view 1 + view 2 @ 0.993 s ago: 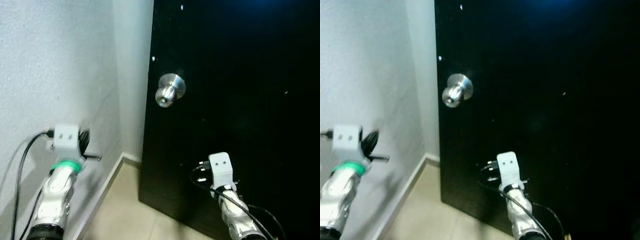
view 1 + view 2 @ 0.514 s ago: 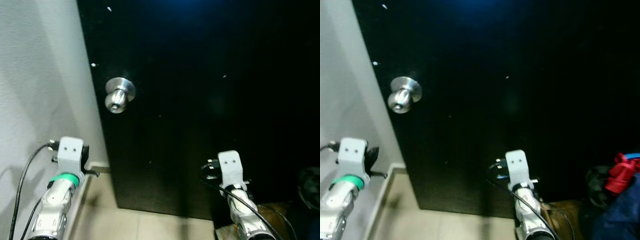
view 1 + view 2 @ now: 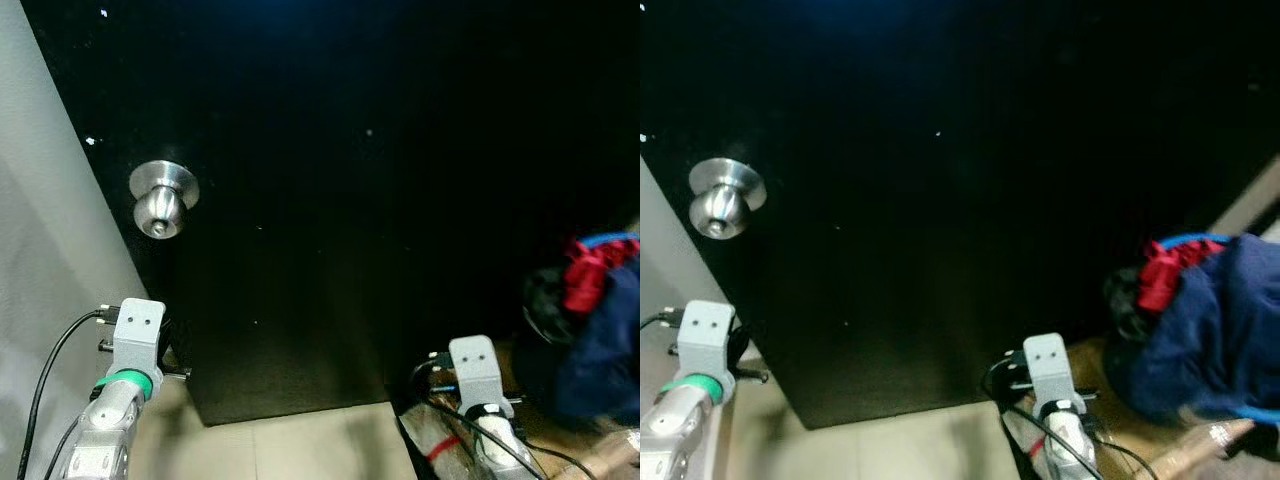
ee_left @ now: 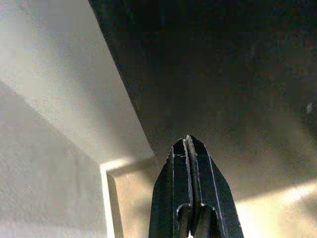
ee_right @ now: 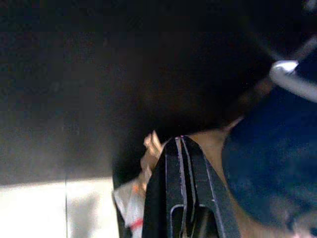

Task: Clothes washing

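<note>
1. Straight ahead: a black door (image 3: 330, 200), with a round silver knob (image 3: 161, 198) near its left edge.
2. To the left of the door: a pale wall (image 3: 40, 280); below the door, light floor tiles (image 3: 300, 450).
3. Low on the left: the left gripper (image 4: 188, 148), raised in front of the corner where wall, door and floor meet; fingers pressed together, nothing between them.
4. Low on the right: the right gripper (image 5: 181, 146), held up near the door's lower right part; fingers likewise closed flat against each other, empty.
5. Off to the right of the door: a heap of clothes (image 3: 1200, 330), mostly dark blue fabric with a red piece (image 3: 1165, 270) and something black on its left side, apart from both grippers.
6. Under the heap: a brownish surface (image 3: 1110, 395), blurred; the top of a cardboard box.
7. Beside the right arm: the pale side of the cardboard box, with a red strap.
8. In the right wrist view: blue cloth close beside the closed fingers, not touching them.
</note>
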Controlling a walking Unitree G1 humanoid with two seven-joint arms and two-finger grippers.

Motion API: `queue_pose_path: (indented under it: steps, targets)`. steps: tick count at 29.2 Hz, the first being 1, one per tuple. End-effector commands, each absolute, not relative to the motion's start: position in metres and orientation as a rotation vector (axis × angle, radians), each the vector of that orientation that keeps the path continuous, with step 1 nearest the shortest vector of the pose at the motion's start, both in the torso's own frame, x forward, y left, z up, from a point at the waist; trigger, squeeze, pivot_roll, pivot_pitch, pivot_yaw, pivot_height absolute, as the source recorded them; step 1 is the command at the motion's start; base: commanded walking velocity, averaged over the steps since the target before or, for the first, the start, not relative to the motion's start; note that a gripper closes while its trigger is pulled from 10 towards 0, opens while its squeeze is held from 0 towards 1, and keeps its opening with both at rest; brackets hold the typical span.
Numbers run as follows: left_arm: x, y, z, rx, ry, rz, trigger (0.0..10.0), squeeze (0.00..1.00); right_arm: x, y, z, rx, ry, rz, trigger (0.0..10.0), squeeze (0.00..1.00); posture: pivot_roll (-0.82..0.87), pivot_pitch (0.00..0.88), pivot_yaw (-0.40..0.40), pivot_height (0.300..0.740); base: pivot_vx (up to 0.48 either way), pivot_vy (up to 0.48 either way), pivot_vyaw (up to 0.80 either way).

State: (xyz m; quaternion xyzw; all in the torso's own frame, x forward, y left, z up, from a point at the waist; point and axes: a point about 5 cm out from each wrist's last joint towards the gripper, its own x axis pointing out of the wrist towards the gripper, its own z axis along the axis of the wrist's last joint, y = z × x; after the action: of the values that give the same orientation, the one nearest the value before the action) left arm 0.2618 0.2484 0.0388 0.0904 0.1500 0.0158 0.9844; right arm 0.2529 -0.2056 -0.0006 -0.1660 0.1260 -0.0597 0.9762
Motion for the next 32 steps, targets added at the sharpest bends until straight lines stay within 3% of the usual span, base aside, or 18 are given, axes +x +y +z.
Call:
queue_pose_path:
  steps: [1,32]
  targets:
    - [0.26,0.247,0.034,0.179,0.321,0.028,10.0,0.0,0.253,-0.205,0.0,-0.338,0.251,-0.113,10.0,0.0,0.02,0.034,0.018,0.74,0.0,0.0,-0.8]
    - [0.283,0.249,0.05,0.109,0.223,0.054,10.0,0.0,0.287,-0.194,0.037,-0.29,0.095,-0.105,10.0,0.0,0.02,0.01,0.008,0.74,0.0,0.0,-0.8]
